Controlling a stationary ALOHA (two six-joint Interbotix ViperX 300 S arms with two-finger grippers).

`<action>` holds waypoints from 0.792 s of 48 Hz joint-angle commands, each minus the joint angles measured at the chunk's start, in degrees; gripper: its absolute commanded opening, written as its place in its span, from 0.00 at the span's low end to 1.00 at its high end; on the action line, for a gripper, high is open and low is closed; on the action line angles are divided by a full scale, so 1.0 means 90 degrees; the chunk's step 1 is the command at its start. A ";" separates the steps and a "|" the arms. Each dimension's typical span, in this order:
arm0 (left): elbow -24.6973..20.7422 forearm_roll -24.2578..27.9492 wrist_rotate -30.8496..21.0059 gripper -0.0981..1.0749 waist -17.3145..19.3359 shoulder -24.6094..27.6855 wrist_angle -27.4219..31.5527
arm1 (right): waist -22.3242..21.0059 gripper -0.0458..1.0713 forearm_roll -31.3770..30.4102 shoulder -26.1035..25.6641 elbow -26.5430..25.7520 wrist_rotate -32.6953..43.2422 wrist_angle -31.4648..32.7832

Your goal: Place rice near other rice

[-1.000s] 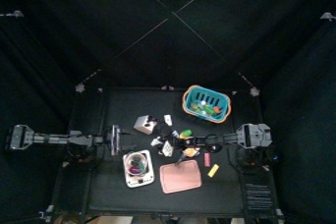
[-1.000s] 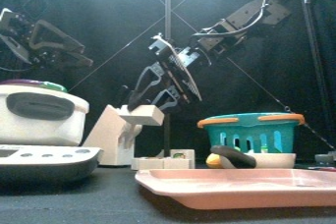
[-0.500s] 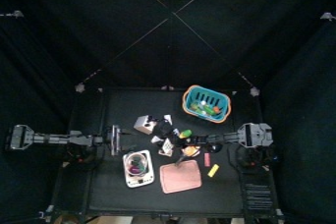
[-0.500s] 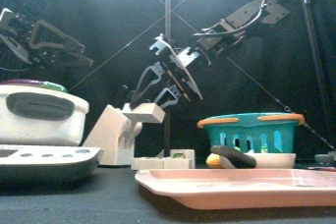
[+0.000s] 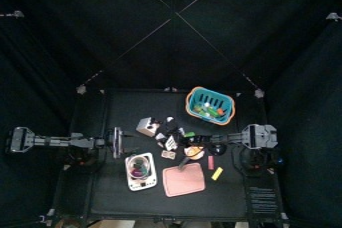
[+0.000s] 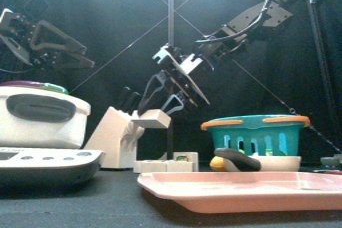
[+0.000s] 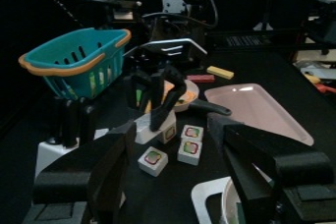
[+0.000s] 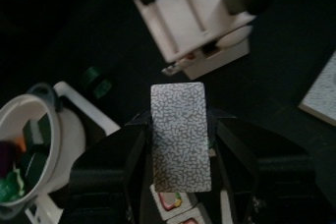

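Right tool (image 6: 171, 72) swung toward the back over black table (image 5: 120, 107).

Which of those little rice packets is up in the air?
The speckled grey packet clamped in the right tool; the labelled packets lie flat on the table.

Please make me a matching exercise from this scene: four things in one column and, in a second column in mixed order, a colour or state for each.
Things:
1. basket
2. tray
3. packet
4. left end effector

Colours or states:
A. pink
B. open, holding nothing
C. teal with an orange rim
D. grey speckled, gripped between two jaws

Pairs: 1-C, 2-A, 3-D, 4-B
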 commanded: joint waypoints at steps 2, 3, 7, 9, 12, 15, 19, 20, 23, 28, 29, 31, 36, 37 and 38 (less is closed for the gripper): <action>-0.0068 -0.0020 0.0000 0.88 0.0020 0.0010 -0.0020 | -0.0322 0.62 0.0176 -0.0332 -0.0186 0.0010 0.0381; -0.0068 -0.0020 0.0000 0.88 0.0020 0.0010 -0.0020 | -0.0371 0.62 0.0195 -0.0332 -0.0205 0.0010 0.0449; -0.0059 -0.0059 0.0000 0.88 0.0010 0.0010 -0.0029 | -0.0547 0.62 0.0342 -0.0332 -0.0215 0.0000 0.0762; -0.0059 -0.0088 0.0000 0.88 -0.0010 0.0010 -0.0020 | -0.0596 0.62 0.0479 -0.0332 -0.0215 0.0000 0.0947; -0.0059 -0.0146 0.0000 0.88 -0.0020 0.0010 -0.0020 | -0.0615 0.62 0.0752 -0.0332 -0.0225 0.0000 0.1250; -0.0049 -0.0186 0.0000 0.88 -0.0020 0.0010 -0.0020 | -0.0596 0.62 0.0996 -0.0332 -0.0225 -0.0010 0.1631; -0.0029 -0.0225 0.0000 0.88 -0.0029 0.0010 -0.0020 | -0.0586 0.62 0.1201 -0.0264 -0.0225 -0.0010 0.2187; -0.0029 -0.0225 0.0000 0.88 -0.0029 0.0010 -0.0020 | -0.0576 0.62 0.1221 -0.0254 -0.0225 -0.0010 0.2285; -0.0029 -0.0234 0.0000 0.88 -0.0029 0.0010 -0.0029 | -0.0557 0.62 0.1230 -0.0215 -0.0225 0.0000 0.2471; -0.0029 -0.0234 0.0010 0.88 -0.0029 0.0010 -0.0020 | -0.0537 0.62 0.1260 -0.0107 -0.0234 0.0000 0.2490; -0.0029 -0.0234 0.0010 0.88 -0.0029 0.0010 -0.0029 | -0.0537 0.62 0.1270 -0.0088 -0.0244 0.0000 0.2500; -0.0029 -0.0234 0.0010 0.88 -0.0029 0.0010 -0.0029 | -0.0537 0.62 0.1279 -0.0029 -0.0254 0.0010 0.2510; -0.0029 -0.0234 0.0010 0.88 -0.0029 0.0010 -0.0029 | -0.0557 0.62 0.1338 0.0166 -0.0332 0.0010 0.2539; -0.0029 -0.0234 0.0010 0.88 -0.0029 0.0010 -0.0020 | -0.0557 0.62 0.1357 0.0205 -0.0342 0.0010 0.2549; -0.0029 -0.0234 0.0010 0.88 -0.0029 0.0010 -0.0020 | -0.0557 0.62 0.1387 0.0234 -0.0352 0.0010 0.2559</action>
